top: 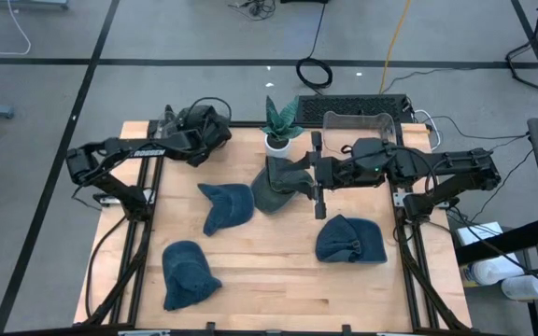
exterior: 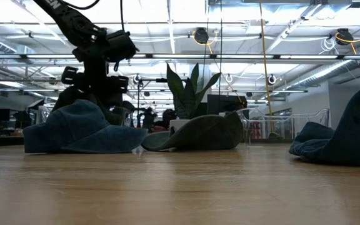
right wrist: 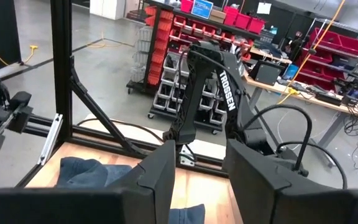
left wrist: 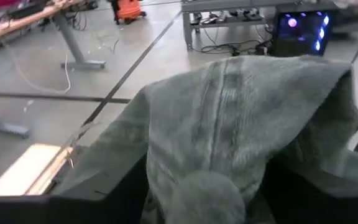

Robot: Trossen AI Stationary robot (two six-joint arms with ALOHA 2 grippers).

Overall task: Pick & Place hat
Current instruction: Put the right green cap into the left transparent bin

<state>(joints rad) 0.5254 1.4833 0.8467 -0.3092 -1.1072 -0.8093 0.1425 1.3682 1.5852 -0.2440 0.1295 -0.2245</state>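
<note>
1. Grey-green knit is filling the left wrist view: the left gripper is hanging over the bench's back-left corner with its fingers opening on a dark hat, so that one looks mid-release.
2. Right gripper is hovering mid-bench, fingers spread with nothing between them, right beside the grey-green hat by the potted plant. My guess is that's the next pick.
3. Three blue hats are lying spread apart, each easy to reach.

light: bright overhead strips, even on the table | shadows: soft | low view: backlit, hats in silhouette | left wrist: blurry up close
</note>
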